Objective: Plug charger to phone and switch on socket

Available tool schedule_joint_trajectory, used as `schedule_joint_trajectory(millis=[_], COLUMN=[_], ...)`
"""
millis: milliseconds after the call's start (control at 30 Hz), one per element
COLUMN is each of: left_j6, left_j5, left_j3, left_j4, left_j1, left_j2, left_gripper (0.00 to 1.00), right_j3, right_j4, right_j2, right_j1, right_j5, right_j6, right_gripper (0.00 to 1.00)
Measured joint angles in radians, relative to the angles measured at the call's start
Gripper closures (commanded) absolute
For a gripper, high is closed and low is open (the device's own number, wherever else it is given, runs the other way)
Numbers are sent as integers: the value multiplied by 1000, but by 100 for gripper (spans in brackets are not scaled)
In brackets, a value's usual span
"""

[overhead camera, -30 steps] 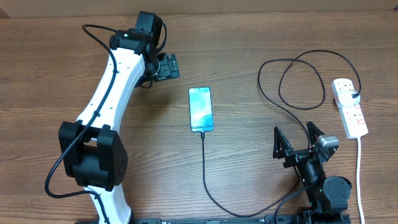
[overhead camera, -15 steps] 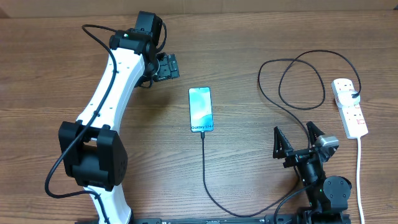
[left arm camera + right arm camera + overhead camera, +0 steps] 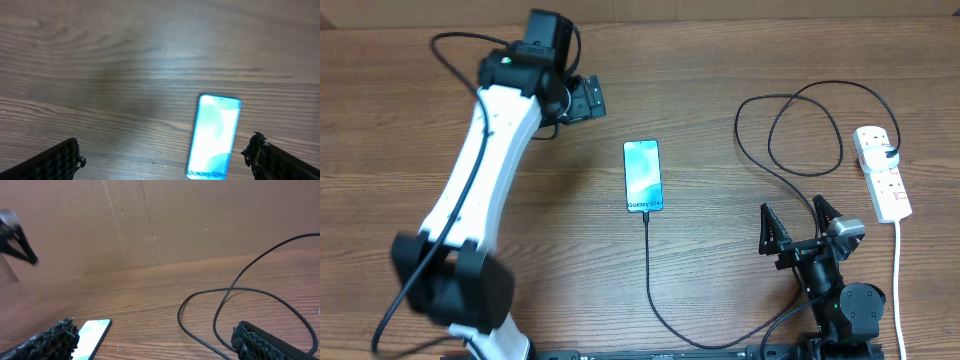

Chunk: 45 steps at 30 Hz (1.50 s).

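Left gripper: jaws apart, empty, hovering far-left of phone. Right gripper: jaws apart, empty, near right. Charger tip meets phone's near end. Socket lies at right edge of bench.

1. The phone lies flat near the middle of the table, its long side running near to far.
2. The charger meets the phone's near end, runs straight toward the near edge, then bends right toward the right arm's base.
3. Further right, the charger coils in loops on the far right part of the table.
4. The socket lies by the right edge, right of those loops, with the charger's plug in its far part.
5. The socket's cord runs from its near end toward the near edge.
6. The left gripper is far and left of the phone, apart from it.
7. The right gripper is near and right of the phone, left of the socket.
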Motion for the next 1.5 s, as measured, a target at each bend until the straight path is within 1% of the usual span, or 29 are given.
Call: schedule_joint_trajectory(millis=[200,300,400,667,1100,1200,1500], left_j6=[0,0,0,0,8,16,19], left_j5=[0,0,-2,-95,-131,-130,-118], left_j3=[0,0,0,0,-12,-64,-324], left_j4=[0,0,1,23,-25,10,237], left_j1=[-8,-9,-10,-11,-16,-23,-24], left_j2=[-170,-204,-209,-211,-221,-232,-303], left_gripper=[0,0,0,0,0,0,0], right_j3=[0,0,0,0,0,0,0], right_j4=[0,0,0,0,0,0,0], right_j2=[0,0,0,0,0,0,0], right_j1=[0,0,0,0,0,0,0], right_j5=[0,0,0,0,0,0,0], right_j6=[0,0,0,0,0,0,0], right_gripper=[0,0,0,0,0,0,0])
